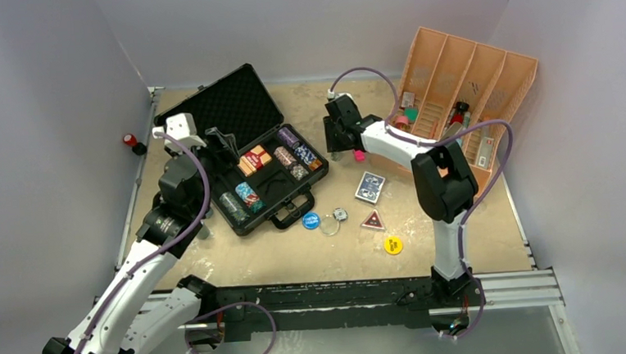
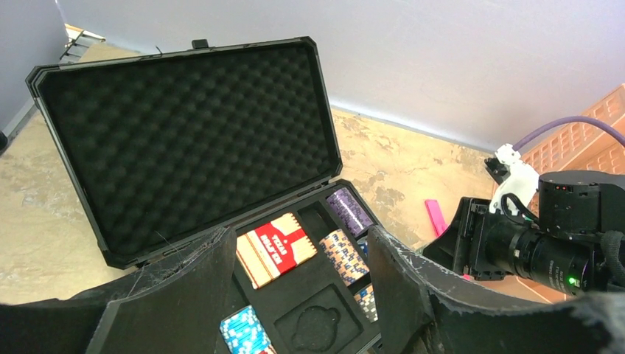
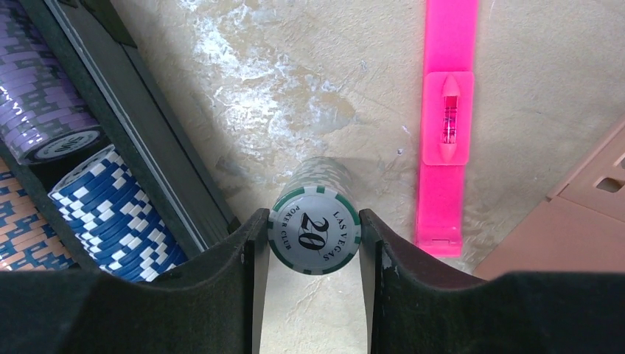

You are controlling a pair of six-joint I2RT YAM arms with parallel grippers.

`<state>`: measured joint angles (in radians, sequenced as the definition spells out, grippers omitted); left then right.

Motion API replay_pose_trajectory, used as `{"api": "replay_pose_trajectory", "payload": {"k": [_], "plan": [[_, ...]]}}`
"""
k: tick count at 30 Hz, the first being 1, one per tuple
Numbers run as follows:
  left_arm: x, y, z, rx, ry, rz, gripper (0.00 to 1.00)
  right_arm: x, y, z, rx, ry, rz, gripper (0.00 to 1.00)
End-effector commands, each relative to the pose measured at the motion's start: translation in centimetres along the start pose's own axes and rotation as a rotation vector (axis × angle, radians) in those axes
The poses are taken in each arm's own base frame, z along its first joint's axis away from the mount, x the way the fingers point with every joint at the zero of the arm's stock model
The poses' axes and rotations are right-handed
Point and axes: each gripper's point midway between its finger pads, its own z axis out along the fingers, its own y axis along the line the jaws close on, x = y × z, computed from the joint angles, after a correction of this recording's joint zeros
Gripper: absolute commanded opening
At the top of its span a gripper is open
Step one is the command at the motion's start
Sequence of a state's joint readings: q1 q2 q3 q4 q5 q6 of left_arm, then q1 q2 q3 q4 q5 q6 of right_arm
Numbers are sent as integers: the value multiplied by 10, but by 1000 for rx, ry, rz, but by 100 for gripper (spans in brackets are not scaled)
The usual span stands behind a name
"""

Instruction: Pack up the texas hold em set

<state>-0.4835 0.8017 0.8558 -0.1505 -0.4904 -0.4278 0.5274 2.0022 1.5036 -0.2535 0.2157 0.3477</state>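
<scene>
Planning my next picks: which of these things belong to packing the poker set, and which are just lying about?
Belongs to the job:
black case
chips in it
red deck
green chip stack
blue deck
blue disc
yellow disc

Just lying about:
pink stick
orange tray
red knob

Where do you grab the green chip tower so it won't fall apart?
By its round sides, coming straight down from above. The green chip stack stands upright, face up, so jaws down both sides pinch only the upper chips, as the right gripper does.
</scene>
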Motion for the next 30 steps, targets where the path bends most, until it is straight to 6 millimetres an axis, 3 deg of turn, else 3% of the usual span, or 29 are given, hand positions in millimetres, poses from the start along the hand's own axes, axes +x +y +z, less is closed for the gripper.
{"api": "replay_pose_trajectory", "payload": {"k": [1,6,10,16,20,30], "plan": [[-7,-6,2,28,-19,-21,65,-34,12,-22,-68,-105,1,27],[5,-23,6,112,29,1,66,-52,20,-64,-151,-168,22,26],[23,-55,4,303,102,50,66,-57,38,-107,-309,-200,11,26],[51,-107,-12,619,221,50,67,-48,66,-166,-571,-226,-77,26],[68,-136,-27,794,327,0,69,-32,81,-207,-745,-234,-110,26],[88,-174,-63,1048,460,-52,67,-1,99,-298,-1086,-253,-108,25]]}}
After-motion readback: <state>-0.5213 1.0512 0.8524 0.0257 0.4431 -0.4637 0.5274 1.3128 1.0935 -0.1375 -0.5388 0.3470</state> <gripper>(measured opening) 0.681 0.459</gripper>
